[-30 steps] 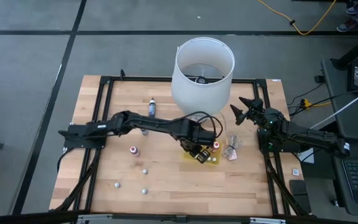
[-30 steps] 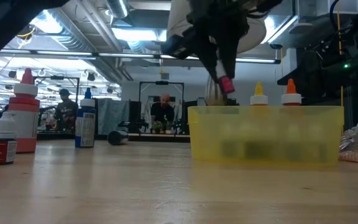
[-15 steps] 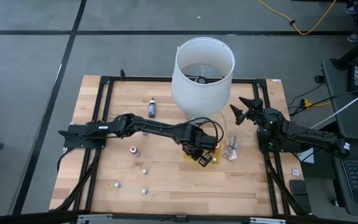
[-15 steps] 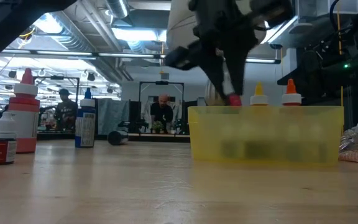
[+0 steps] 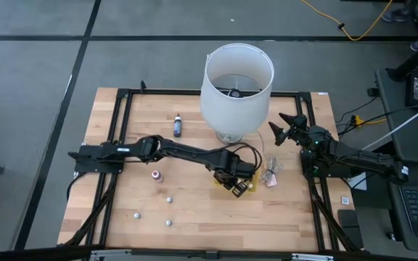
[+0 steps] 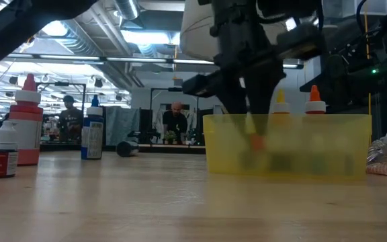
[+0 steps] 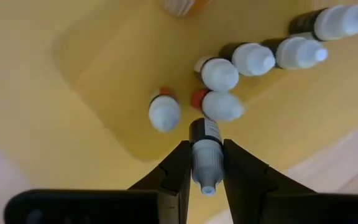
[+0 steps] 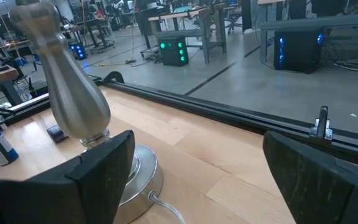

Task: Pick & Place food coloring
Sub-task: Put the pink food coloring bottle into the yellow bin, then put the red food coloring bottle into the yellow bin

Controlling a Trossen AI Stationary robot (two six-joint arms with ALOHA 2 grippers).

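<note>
My left gripper [image 5: 234,181] reaches down into the yellow tray [image 5: 251,190], shut on a tiny food coloring bottle [image 7: 205,152]. Several more bottles with whitish tops [image 7: 219,73] stand in the tray [image 7: 104,81]; two dropper tips [image 6: 314,99] show above its rim [image 6: 287,118]. Loose bottles stand on the table: a blue one [image 5: 177,125], a pink one [image 5: 156,175], several tiny ones [image 5: 169,198]. My right gripper [image 5: 281,127] waits open by the lamp. My left gripper pinches the bottle between its two fingers [image 7: 178,168], on the whitish upper part [image 7: 206,163] just below the dropper tip. The fingers come from above, pointing down. The bottle stands roughly upright, its dark body [image 7: 204,132] below the fingers inside the tray; whether it touches the tray floor I cannot tell.
A white lampshade [image 5: 236,81] on a metal base [image 8: 73,99] stands just beyond the tray. The lamp's bundled clear cord [image 5: 271,174] lies right of the tray. At the table's left, a red-topped bottle [image 6: 25,121], a small jar [image 6: 3,158] and a blue bottle [image 6: 93,134].
My left gripper has gone down, and slightly toward the table's near right, carrying the bottle from above the tray's rim to inside the tray. It stays shut on the bottle. The right arm has kept still.
</note>
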